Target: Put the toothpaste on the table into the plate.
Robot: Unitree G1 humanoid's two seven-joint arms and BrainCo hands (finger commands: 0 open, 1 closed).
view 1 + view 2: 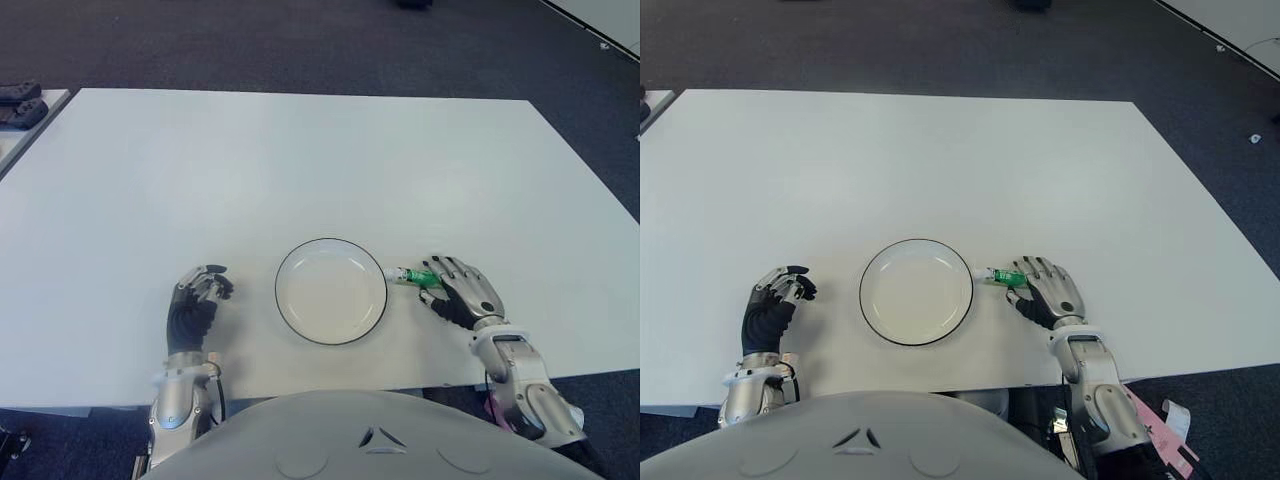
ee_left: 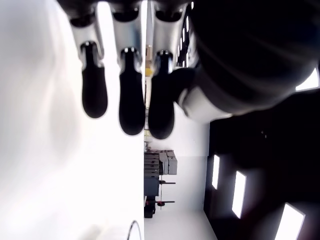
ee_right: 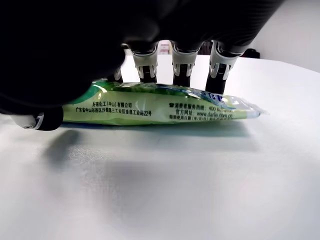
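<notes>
Right wrist view shows the right hand [image 3: 150, 60] cupped over the green plastic toothpaste tube [image 3: 160, 107], which lies flat on the white counter [image 3: 200, 190] just beside the round white black-rimmed plate [image 1: 331, 291]; fingers behind it, grip not yet closed. Its slick, flat body could slide away if they close unevenly. Left hand [image 1: 195, 300], relaxed and empty, shows left of the plate.

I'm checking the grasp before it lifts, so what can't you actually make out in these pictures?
- Part of the toothpaste: eye views, covered by the right hand.
- Whether the fingers truly clamp the tube: right wrist view, palm blocks the contact.
- The plate: left wrist view, only a rim sliver, cut by the edge.
- Left hand: idle left of the plate.
</notes>
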